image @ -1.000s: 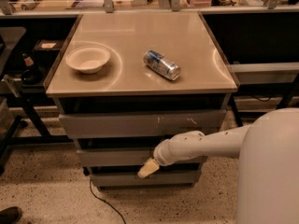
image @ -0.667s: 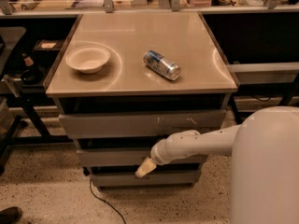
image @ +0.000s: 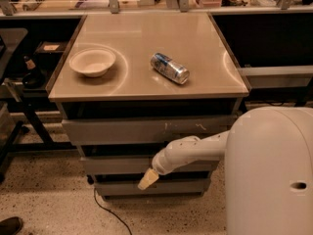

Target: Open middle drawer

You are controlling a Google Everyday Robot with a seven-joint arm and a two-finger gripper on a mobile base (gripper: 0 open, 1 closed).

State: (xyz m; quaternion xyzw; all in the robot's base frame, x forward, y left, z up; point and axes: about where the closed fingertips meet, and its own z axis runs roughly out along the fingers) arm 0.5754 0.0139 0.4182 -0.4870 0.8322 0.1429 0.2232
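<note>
The cabinet has three grey drawer fronts stacked under a beige top. The top drawer front is taller with white scratch marks. The middle drawer is a plain grey front below it and looks shut. The lowest drawer front is narrowest. My gripper hangs at the end of the white arm, in front of the gap between the middle and lowest drawer fronts, its cream tip pointing down and left.
A white bowl and a lying drinks can sit on the cabinet top. My white body fills the lower right. A black cable runs over the speckled floor. Dark shelving stands at the left.
The arm and gripper have shifted slightly left along the drawer fronts. The drawers have not moved.
</note>
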